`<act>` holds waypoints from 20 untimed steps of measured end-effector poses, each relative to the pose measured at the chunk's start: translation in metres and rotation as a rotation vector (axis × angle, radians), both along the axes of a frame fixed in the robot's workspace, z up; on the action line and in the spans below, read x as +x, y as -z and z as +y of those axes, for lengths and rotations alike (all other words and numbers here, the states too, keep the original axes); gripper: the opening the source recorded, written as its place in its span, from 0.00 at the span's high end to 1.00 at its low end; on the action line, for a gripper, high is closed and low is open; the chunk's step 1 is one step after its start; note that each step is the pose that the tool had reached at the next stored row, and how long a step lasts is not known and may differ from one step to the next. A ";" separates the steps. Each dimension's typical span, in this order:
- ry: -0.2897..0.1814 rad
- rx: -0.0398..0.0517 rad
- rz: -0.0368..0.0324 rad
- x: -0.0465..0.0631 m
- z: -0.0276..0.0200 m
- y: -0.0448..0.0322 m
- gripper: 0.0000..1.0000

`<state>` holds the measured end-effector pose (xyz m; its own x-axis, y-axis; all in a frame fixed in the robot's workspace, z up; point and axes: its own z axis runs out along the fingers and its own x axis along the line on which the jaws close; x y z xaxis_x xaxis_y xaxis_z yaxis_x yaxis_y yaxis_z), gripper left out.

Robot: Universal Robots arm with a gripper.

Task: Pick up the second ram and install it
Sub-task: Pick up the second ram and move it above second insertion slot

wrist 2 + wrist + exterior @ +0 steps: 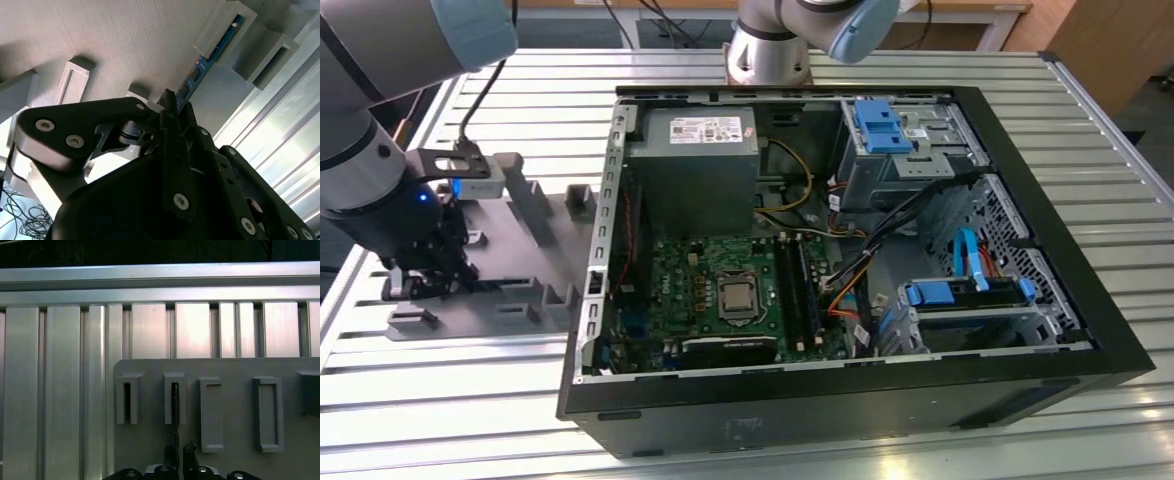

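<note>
— What does the exterior view give you?

— The arm reaches down at the exterior view's left, with its gripper [420, 285] low over a grey holder tray [507, 255] on the slatted aluminium table [454, 400]. Just beside the tray, toward that view's right, lies an open computer case [854, 405]. Inside it are a power supply [694, 165], a green motherboard [700, 270] with a processor socket [738, 297], long black memory slots [797, 290], loose cables [843, 290] and blue drive caddies [881, 125]. The case's side wall stands between the tray and those slots.

— And the second wrist view?

— The gripper [176, 102] has its black fingers [175, 150] drawn almost together, around the near end of the second ram [200, 65]. The strip stands on edge on the holder tray [125, 40], and its far end sits inside a hollow post [225, 30]. An empty post [270, 55] is just beside that one.

— First wrist view?

— The second ram [175, 407] shows edge-on as a thin dark line. It runs from a slotted post [174, 385] to the gripper [179, 452], with a finger on each side. Two empty rectangular posts [212, 412] stand nearby on the holder tray [235, 367]. The slats of the table [60, 390] lie beyond it.
</note>
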<state>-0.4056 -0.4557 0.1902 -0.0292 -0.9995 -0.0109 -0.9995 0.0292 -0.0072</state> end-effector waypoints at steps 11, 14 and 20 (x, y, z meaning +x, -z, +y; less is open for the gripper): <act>0.000 0.0002 -0.0002 0.000 -0.0004 0.0004 0.86; -0.006 0.0000 0.0000 0.000 -0.0015 0.0006 0.86; -0.031 -0.0001 0.0002 0.000 -0.0032 0.0014 0.86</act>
<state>-0.4057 -0.4589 0.1889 0.0015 -0.9999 -0.0108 -1.0000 -0.0014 -0.0069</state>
